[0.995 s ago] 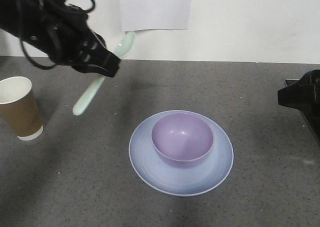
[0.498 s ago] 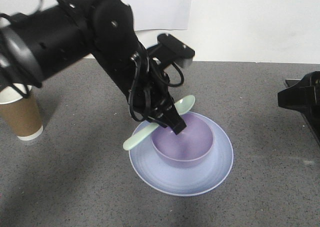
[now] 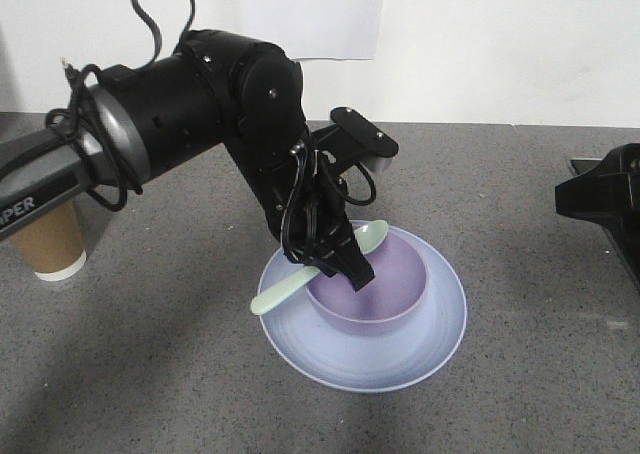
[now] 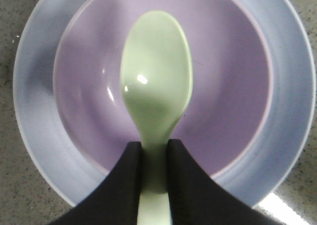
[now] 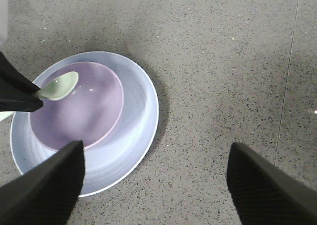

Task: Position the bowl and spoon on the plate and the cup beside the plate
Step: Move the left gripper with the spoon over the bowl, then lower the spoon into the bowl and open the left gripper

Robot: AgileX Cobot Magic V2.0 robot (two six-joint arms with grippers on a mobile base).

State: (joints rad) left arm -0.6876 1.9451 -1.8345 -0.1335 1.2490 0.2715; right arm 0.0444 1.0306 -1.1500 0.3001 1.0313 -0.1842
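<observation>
**Left gripper [image 4: 153, 150] clamps the spoon [image 4: 156, 81] over the bowl [image 4: 228, 86]**

The left gripper's two black fingers [image 4: 124, 185] pinch the spoon's neck, with the scoop facing up above the bowl's hollow. In the front view the handle sticks out past the bowl's rim toward 8 o'clock. The bowl sits in the middle of the plate [image 4: 292, 86]. The cup [image 3: 50, 244] stands upright on the table [image 3: 520, 374], well apart at 9 o'clock from the plate. The right gripper [image 5: 156, 185], at 3 o'clock, hangs spread wide, holding nothing.

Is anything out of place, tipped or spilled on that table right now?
Nothing stands out. The bowl sits upright on the plate, the left gripper holds the spoon over the bowl, and the cup stands upright off to the side. No spills or damage visible.
</observation>
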